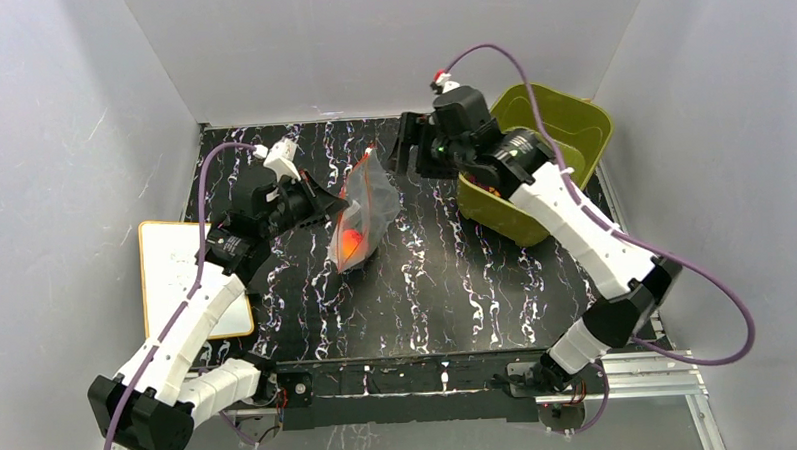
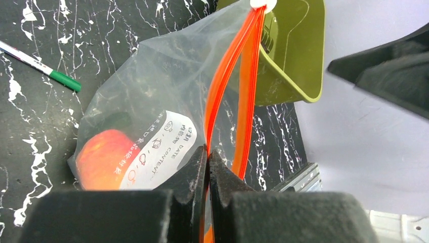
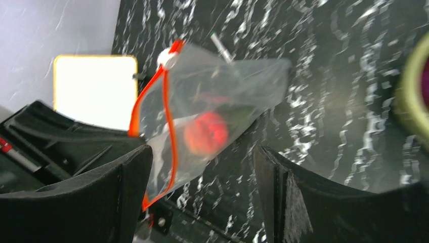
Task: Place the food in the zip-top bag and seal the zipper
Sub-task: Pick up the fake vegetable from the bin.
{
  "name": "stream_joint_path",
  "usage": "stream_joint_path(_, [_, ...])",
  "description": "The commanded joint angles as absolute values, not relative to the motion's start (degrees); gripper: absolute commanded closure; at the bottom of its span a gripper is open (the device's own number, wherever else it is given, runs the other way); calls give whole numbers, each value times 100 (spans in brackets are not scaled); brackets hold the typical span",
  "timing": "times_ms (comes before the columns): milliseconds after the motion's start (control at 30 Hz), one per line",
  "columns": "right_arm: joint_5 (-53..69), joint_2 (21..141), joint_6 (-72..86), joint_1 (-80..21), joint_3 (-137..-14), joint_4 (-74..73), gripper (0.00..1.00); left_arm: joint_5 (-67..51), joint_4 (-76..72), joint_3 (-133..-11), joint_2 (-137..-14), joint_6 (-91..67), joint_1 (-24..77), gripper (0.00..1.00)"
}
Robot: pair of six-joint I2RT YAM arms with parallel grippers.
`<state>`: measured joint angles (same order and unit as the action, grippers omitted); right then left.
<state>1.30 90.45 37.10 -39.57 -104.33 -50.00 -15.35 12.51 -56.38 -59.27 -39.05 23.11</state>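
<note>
Jaws of the left gripper (image 2: 207,156) were clamped on the zipper (image 2: 230,81) of the zip-top bag (image 2: 152,86), holding it up by that edge over the marbled table (image 1: 427,284). An orange-pink peach (image 2: 101,157) sat inside (something dark beside it, unclear). The right gripper (image 3: 202,197), beside the olive-green basket (image 1: 561,129), was spread wide and held nothing.

zip-top bag (image 1: 359,211): held over table (image 1: 457,283), middle
peach (image 1: 351,243): in bag, low end
zipper (image 2: 225,86): along bag's edge, in left gripper (image 2: 207,152)
basket (image 1: 571,129): right of bag
pen (image 2: 40,66): on table near bag
board (image 1: 171,268): left of bag
</note>
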Motion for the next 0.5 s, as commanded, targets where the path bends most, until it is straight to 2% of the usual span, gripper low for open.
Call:
stream_joint_path(0, [-842,8587,3048,-3595,-10319,-4835,29,-1562,1660,-6081,-5841,-3497,2320,100])
stream_joint_path(300, [-1367,8675,2036,-2113,-10166,-5170,27,-1901,2067,-6558,-5947,-2729,2321,100])
stream_joint_path(467, [-1881,8875,1507,-1536,-9732,-4804,24,-2024,2284,-6514,-5925,-2499,2321,100])
